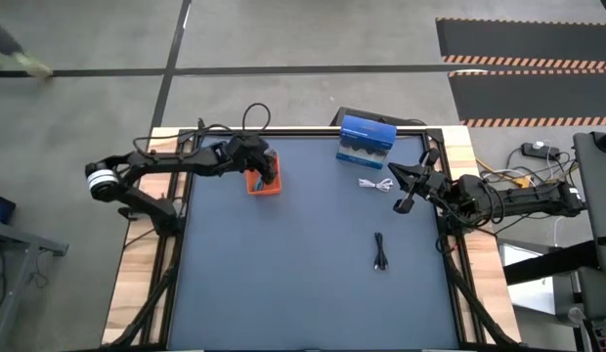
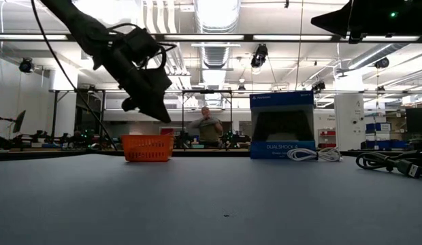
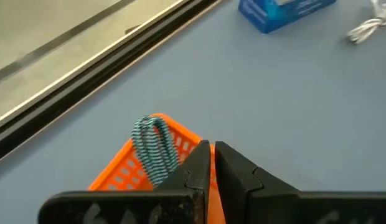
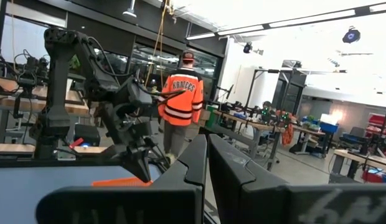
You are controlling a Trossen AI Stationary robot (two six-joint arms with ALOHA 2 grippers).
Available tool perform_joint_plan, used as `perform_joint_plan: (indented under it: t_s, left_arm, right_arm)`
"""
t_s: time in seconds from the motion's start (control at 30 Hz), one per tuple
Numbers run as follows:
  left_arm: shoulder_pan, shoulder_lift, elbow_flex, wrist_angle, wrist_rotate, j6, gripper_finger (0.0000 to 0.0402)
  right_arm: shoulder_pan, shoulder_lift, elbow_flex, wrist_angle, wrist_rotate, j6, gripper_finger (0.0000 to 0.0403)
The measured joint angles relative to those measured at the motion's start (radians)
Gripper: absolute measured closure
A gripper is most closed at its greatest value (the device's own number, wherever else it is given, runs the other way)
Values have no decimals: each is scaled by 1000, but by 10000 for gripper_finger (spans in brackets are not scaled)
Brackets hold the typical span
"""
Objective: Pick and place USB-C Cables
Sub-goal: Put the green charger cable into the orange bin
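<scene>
The teal-green cable (image 3: 154,146) is a folded loop standing over the orange basket (image 3: 127,168), its lower end hidden behind my finger. My left gripper (image 3: 211,152) is shut and hovers just above that basket (image 1: 264,182), slanting down (image 2: 160,112). The white cable (image 1: 376,184) lies on the mat in front of the blue box (image 1: 367,140). Farther toward the near edge, the black cable (image 1: 380,251) also lies on the mat. The red cable does not show. My right gripper (image 4: 205,155) is shut and waits in the air at the table's right side (image 1: 401,188). My left gripper has the teal-green cable's lower end (image 3: 169,179) running behind one finger (image 3: 196,165). That finger hides the spot, so I cannot tell whether the gripper touches the cable. The loop end (image 3: 149,123) shows above the basket's far rim.
The blue box (image 2: 282,126) stands at the far edge, with the white cable (image 2: 313,154) and the black cable (image 2: 391,163) to its right in the low view. Open dark mat lies between basket and cables. A person in an orange jersey (image 4: 182,99) stands beyond the table.
</scene>
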Motion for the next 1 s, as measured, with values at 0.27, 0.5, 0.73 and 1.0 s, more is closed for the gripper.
perform_joint_plan:
  t_s: [0.27,0.5,0.73,1.0]
  left_arm:
    - [10,67,-18,-10,-48,-49,394]
    - [11,108,-14,-3,-80,-48,394]
    - [11,170,-17,6,-81,-48,394]
    - [10,207,-16,2,-81,-48,394]
  right_arm:
    - [0,0,0,-9,7,-4,394]
    - [0,0,0,-23,32,-1,394]
    - [0,0,0,-23,32,2,394]
    - [0,0,0,-23,33,3,394]
